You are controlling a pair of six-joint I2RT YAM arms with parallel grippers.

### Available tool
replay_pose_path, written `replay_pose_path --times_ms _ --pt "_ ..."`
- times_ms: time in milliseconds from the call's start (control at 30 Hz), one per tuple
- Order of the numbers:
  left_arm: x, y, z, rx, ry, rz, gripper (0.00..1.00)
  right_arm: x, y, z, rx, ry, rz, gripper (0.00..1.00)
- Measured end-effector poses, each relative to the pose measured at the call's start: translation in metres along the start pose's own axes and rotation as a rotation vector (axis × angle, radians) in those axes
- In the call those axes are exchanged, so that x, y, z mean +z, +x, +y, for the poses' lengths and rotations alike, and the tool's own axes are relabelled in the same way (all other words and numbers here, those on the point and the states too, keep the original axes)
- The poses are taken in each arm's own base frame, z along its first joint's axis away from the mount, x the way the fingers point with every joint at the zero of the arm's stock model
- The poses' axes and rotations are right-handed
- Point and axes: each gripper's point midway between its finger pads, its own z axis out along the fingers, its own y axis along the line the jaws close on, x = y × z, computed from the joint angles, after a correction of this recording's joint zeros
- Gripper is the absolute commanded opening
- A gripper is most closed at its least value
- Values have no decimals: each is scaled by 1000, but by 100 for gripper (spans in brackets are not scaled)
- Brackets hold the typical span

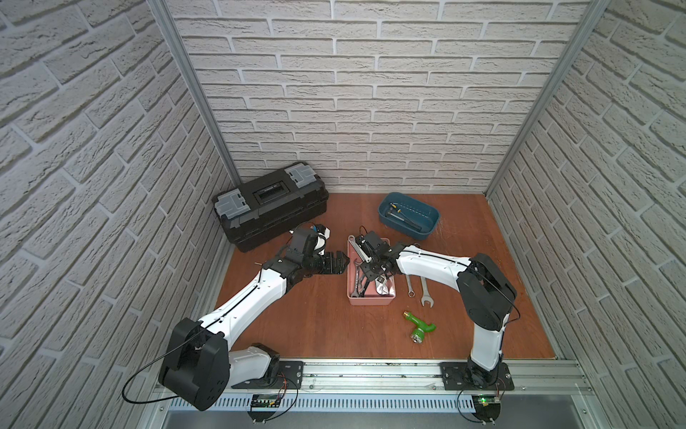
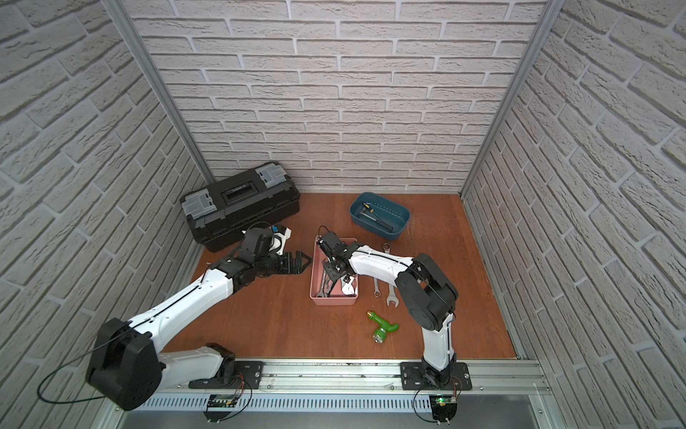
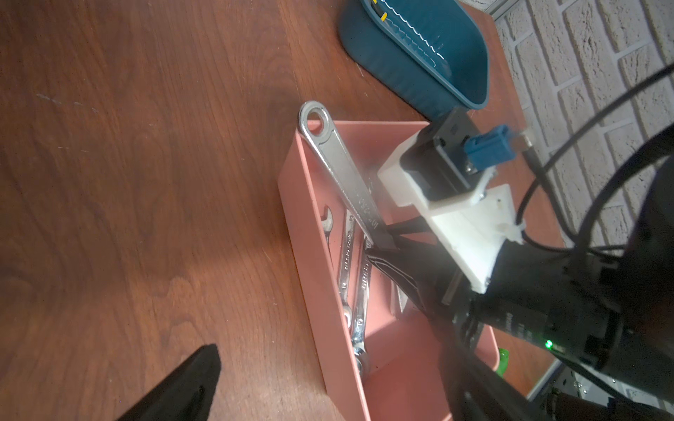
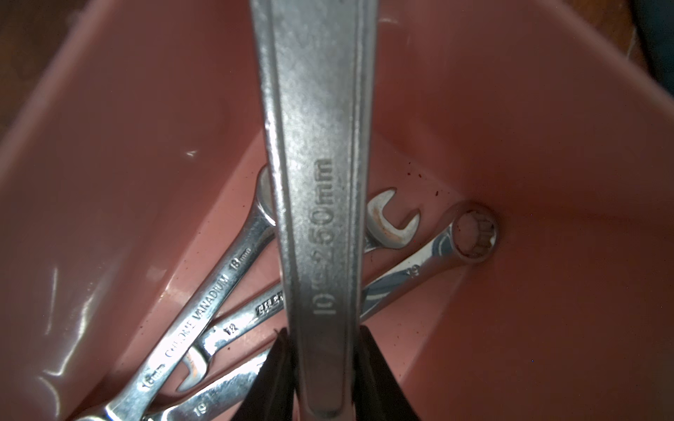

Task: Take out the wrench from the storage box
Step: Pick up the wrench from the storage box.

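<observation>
The pink storage box (image 1: 371, 301) (image 2: 332, 300) stands mid-table. A big silver adjustable wrench (image 3: 339, 164) (image 4: 317, 145) leans in it, its holed handle end poking over the far left corner (image 1: 357, 248). My right gripper (image 1: 365, 262) (image 4: 321, 331) reaches down into the box and is shut on that wrench's handle, one black finger pressed against each side. Several smaller wrenches (image 4: 204, 302) lie on the box floor beneath. My left gripper (image 1: 343, 264) (image 2: 306, 263) hangs open just outside the box's left wall, holding nothing. One of its fingers (image 3: 182, 386) shows over the wood.
A black toolbox (image 1: 271, 204) sits at the back left and a dark blue tub (image 1: 408, 219) at the back right. Two loose wrenches (image 1: 417, 289) lie on the table right of the box, under my right arm. A green nozzle (image 1: 419, 325) lies nearer the front.
</observation>
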Motion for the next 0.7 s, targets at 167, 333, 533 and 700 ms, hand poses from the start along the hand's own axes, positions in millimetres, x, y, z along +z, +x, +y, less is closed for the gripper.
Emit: replay_pose_path --times_ms 167,333,533,700 --pt "1 0 0 -2 1 -3 98 0 0 0 17 3 -2 14" --pt "1 -2 -1 1 5 -11 98 -1 -1 0 41 2 -4 11" --pt "1 -2 -1 0 5 -10 98 -8 2 -1 76 -4 5 10" --pt "1 -2 -1 0 7 -9 98 -35 -7 -4 100 -16 -32 9"
